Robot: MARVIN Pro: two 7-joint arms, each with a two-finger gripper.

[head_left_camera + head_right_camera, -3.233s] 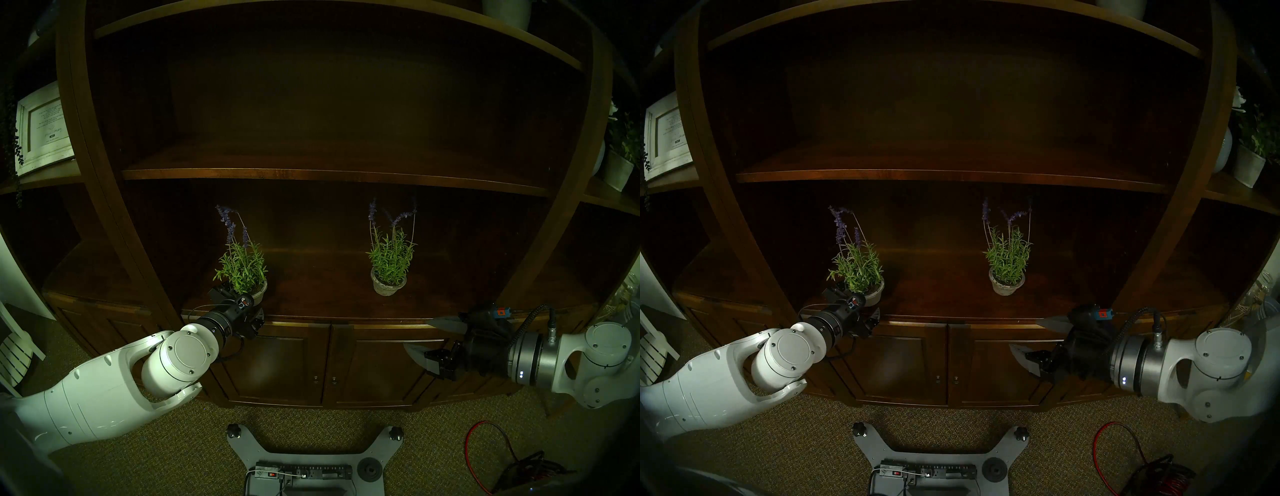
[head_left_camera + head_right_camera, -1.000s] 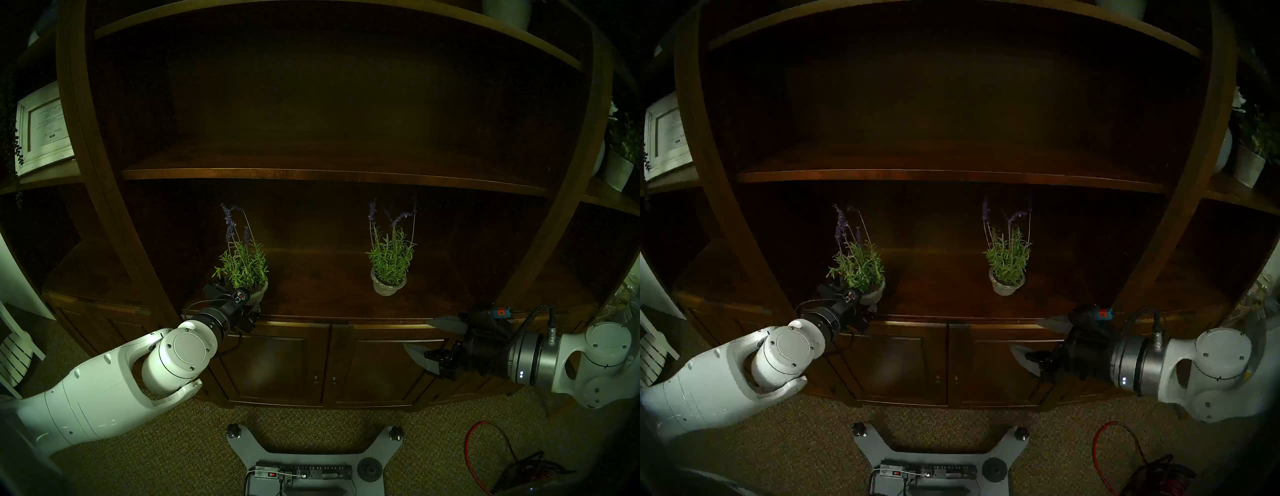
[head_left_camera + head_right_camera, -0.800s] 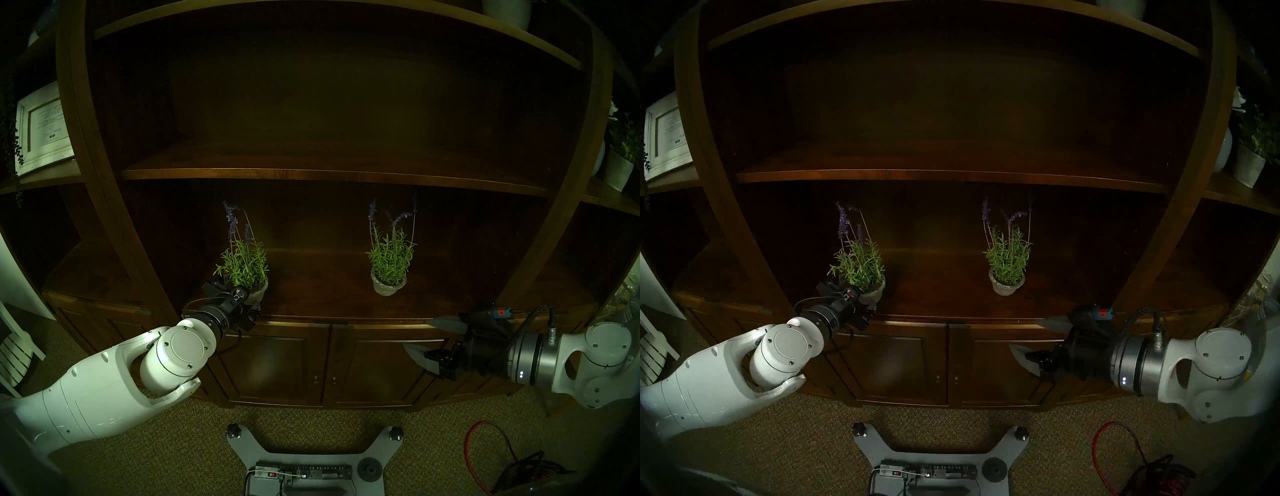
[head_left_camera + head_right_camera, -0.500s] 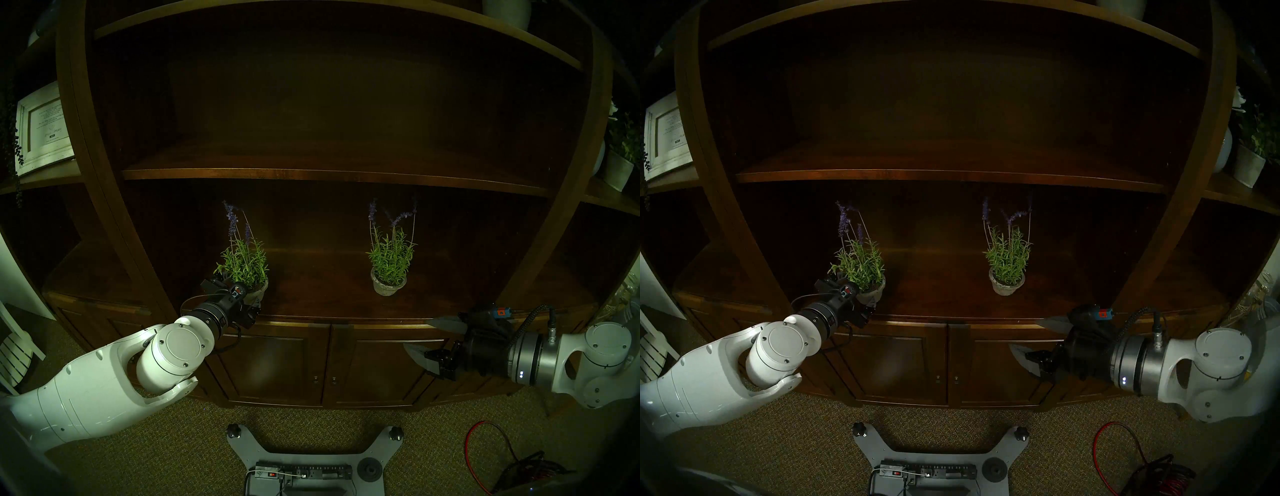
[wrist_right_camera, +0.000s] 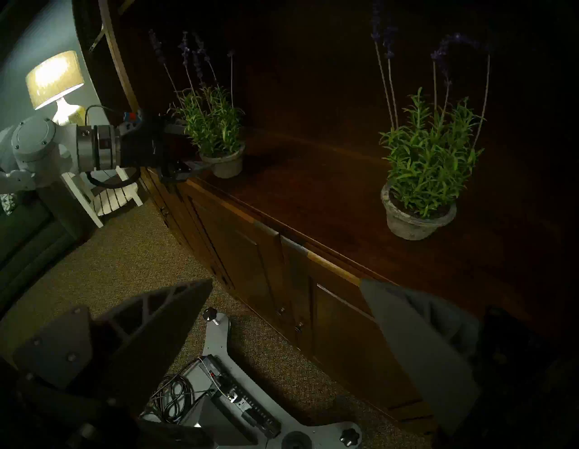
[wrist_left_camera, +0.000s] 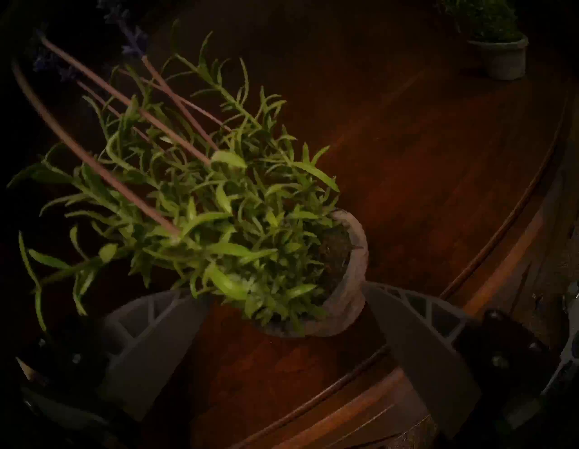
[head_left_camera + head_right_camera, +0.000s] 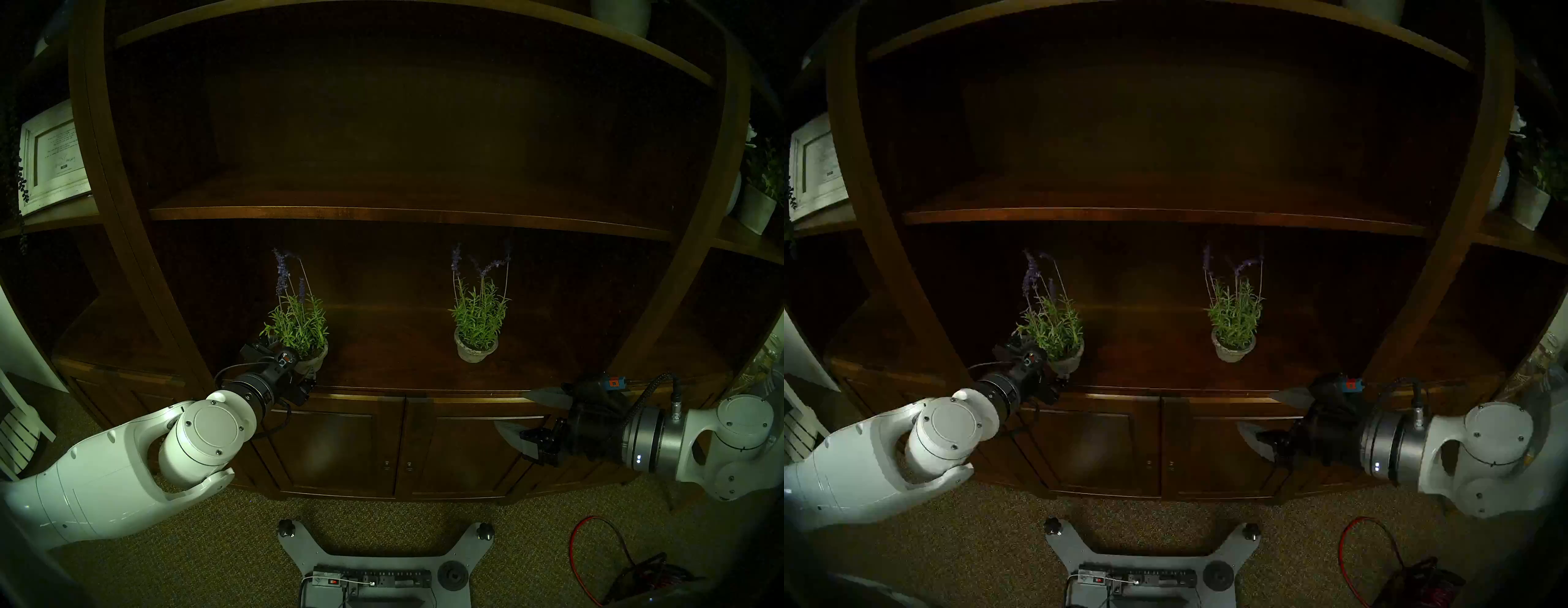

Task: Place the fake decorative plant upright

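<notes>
**Left plant upright on the shelf, my fingers wide around its pot**

My left gripper is at the front of the wooden shelf, fingers spread wide on either side of the grey pot of the left plant. The right fingertip sits against the pot's side; leaves hide the left tip, so I cannot tell whether it touches. The pot stands upright near the shelf's front edge, its purple-tipped stems rising straight. A second plant stands upright well to the right on the same shelf. My right gripper hangs apart in front of the cabinet doors, fingers spread and holding nothing.
</notes>
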